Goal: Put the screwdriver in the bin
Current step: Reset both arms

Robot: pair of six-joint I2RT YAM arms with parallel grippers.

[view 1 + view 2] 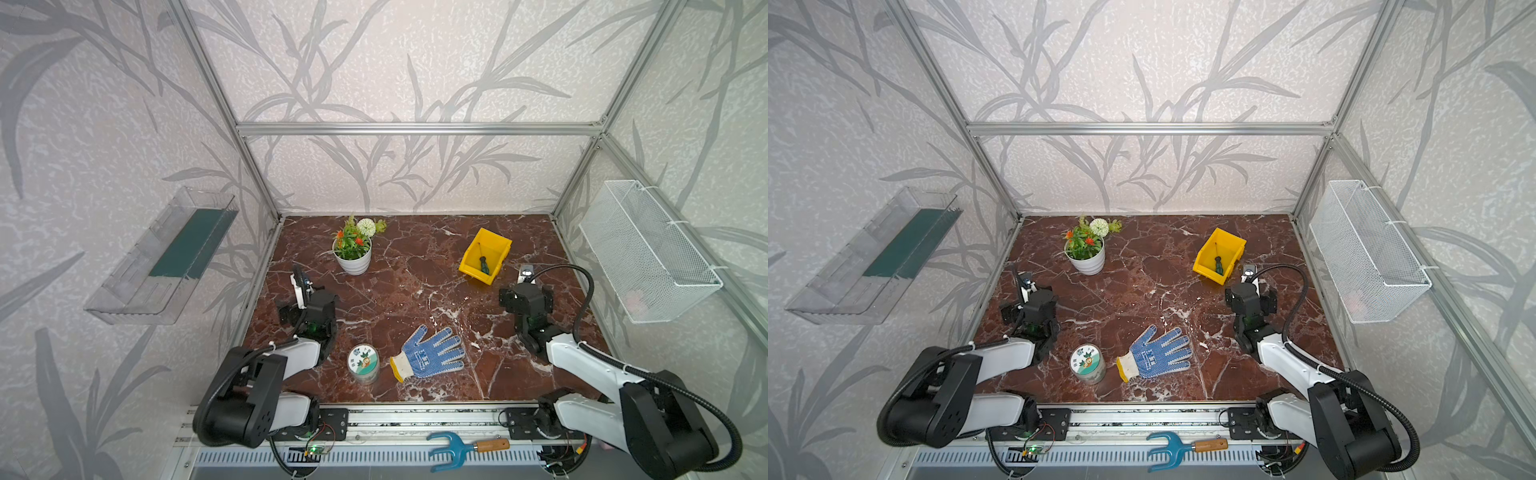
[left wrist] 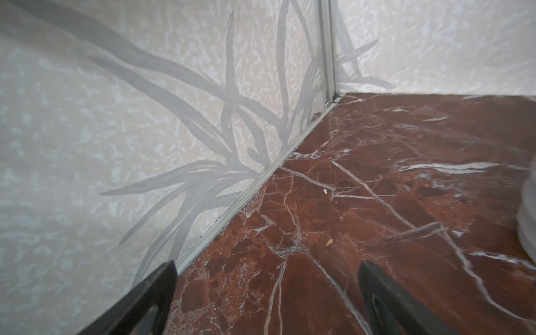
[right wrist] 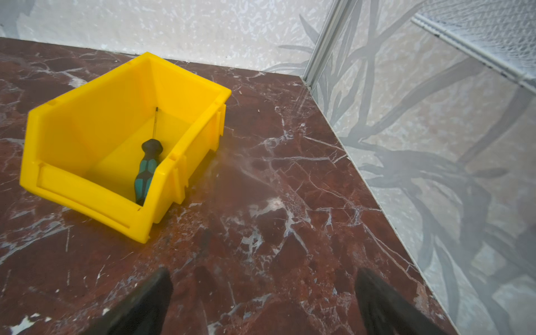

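1. Enclosing everything are walls papered in pale, grey-leafed wallpaper and held by an aluminium frame. A clear plastic tray (image 1: 166,262) hangs on the left wall and a white wire mesh basket (image 1: 648,253) on the right wall.
2. The table (image 1: 415,299) has a glossy red-brown marble pattern with white veins.
3. The left gripper (image 2: 266,269) sits near the table's left edge, its jaws spread wide with only bare marble between them.
4. The right gripper (image 3: 264,274) is low over the table toward the right edge, just beside the bin (image 1: 473,272). Its jaws stand wide apart and empty.
5. A blue hand rake (image 1: 469,449) with a wooden handle lies on the metal rail beyond the near edge.
6. A blue-dotted glove (image 1: 432,353) lies flat near the middle of the near edge. The mark printed on its back is too small to read.
7. A white pot of flowers (image 1: 353,259) stands toward the far left corner.
8. The yellow bin stands toward the far right corner, clear of both walls.
9. A round tin (image 1: 363,360) sits left of the glove. Its lid shows green leaves and an orange figure, and any writing is unreadable.
10. The screwdriver (image 3: 146,171) lies inside the bin along one side wall. Its long axis runs from the low front lip to the back wall, with the green-and-black handle at the lip and the thin shaft pointing at the back wall.
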